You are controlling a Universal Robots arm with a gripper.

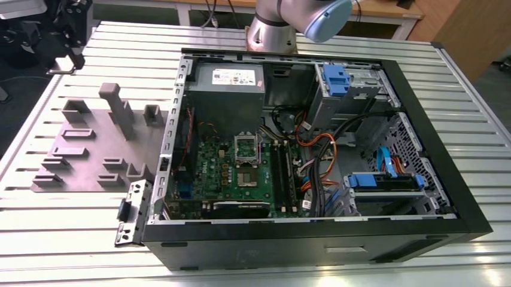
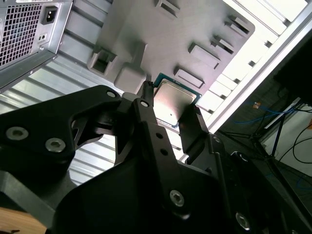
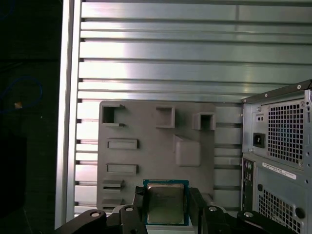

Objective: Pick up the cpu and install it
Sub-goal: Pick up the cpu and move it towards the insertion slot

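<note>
Black two-finger gripper [image 2: 171, 103] closed narrow on small, thin, square silver-topped cpu [image 2: 174, 96], pinched by opp. edges in both wrist views. Chip is held aloft, well apart from matte grey plastic fixture plate [image 3: 156, 146] w/ raised blocks. Beyond: open black PC tower case [image 1: 319, 248] lying on its side, green motherboard [image 1: 231, 179] inside, rectangular silver socket frame [image 1: 246, 144] near board centre; contents too small to tell. Risks, by judgement: edge-only grip, so chip may slip or twist; tilt or wrong orientation at socket could damage contacts. Surface: ribbed aluminium table [image 1: 64, 239], level, reflective. Room: wooden furniture [image 1: 471, 30] behind.
</note>
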